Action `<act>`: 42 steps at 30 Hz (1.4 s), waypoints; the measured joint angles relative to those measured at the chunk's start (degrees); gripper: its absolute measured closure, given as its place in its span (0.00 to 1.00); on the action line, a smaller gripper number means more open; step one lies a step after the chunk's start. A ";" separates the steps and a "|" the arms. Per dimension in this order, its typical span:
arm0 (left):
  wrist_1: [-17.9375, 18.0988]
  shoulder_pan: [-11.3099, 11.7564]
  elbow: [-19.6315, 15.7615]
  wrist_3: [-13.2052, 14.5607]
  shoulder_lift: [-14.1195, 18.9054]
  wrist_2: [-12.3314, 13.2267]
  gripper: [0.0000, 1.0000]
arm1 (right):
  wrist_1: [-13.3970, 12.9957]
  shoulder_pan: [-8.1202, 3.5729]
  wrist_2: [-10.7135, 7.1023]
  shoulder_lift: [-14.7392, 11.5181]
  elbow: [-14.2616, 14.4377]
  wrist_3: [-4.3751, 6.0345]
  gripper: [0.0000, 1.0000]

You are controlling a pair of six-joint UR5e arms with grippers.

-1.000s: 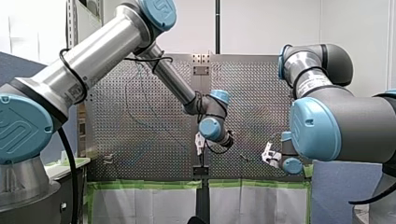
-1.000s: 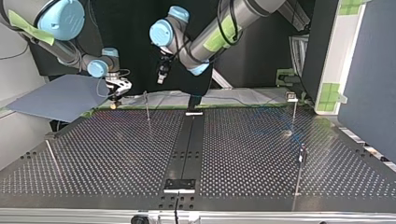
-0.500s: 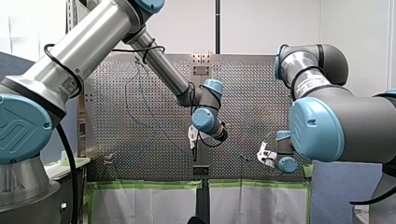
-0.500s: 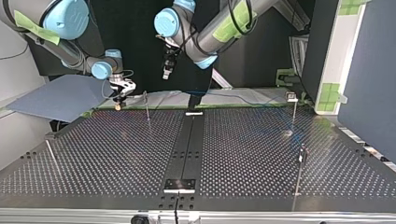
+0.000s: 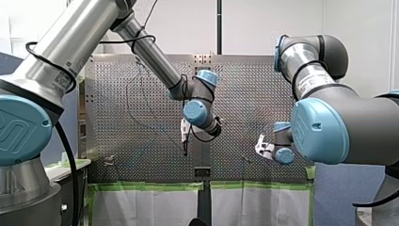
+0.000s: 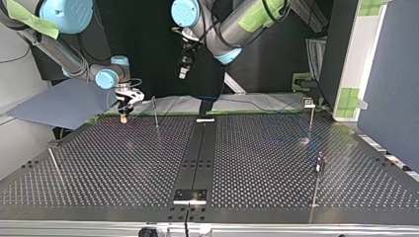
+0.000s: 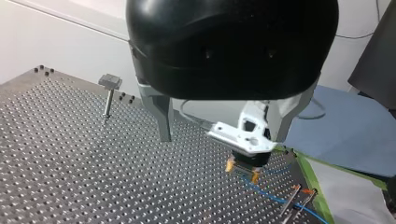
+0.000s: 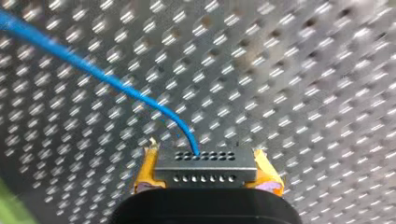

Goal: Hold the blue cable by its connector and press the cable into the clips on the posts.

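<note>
Connector: you have the grey rectangular metal connector (image 8: 205, 166), its face drilled with two rows of small holes, pinched between the yellow pads (image 8: 145, 173) of my right gripper (image 8: 205, 179). Gripping that rigid body, I judge, leaves the wire free to be steered.
Cable: the thin blue cable (image 8: 107, 81), smooth and flexible, leaves the connector's upper row and curves away, slack, over the plate.
Table: the grey perforated metal table (image 6: 123, 163) is shiny. My right gripper hangs low over its far edge, at the top view's left.
Posts: thin upright metal posts (image 6: 155, 112) stand well apart, one just beside my right gripper. You cannot read their clips here.
Spare arm: my left gripper (image 6: 182, 74) hangs high over the far edge, its bare metal fingers (image 7: 162, 119) spread wide and empty, probably kept clear until pressing.
</note>
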 joint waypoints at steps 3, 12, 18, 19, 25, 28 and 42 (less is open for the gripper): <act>0.85 0.00 -1.46 0.53 1.46 -0.26 0.00 | 0.98 0.55 1.01 -1.48 0.05 -0.03 1.00; 5.11 0.40 -5.99 1.51 6.00 -1.32 0.00 | 5.04 1.71 3.32 -5.76 0.16 0.30 1.00; 8.35 0.78 -9.22 -0.55 9.22 -1.72 0.00 | 7.53 1.86 3.55 -8.73 0.21 1.75 1.00; 8.79 0.81 -9.67 -0.79 9.68 -1.72 0.00 | 7.76 1.85 3.58 -9.19 0.27 1.86 1.00; 11.62 0.94 -12.49 -1.77 12.50 -1.47 0.00 | 8.13 1.49 3.94 -12.34 1.73 2.28 1.00; 12.93 1.02 -13.81 -2.82 13.82 -1.36 0.00 | 7.61 1.48 4.05 -13.90 3.08 2.19 1.00; 19.02 5.26 -19.88 -7.23 18.08 1.89 0.00 | 1.28 2.05 4.23 -20.99 10.08 2.94 1.00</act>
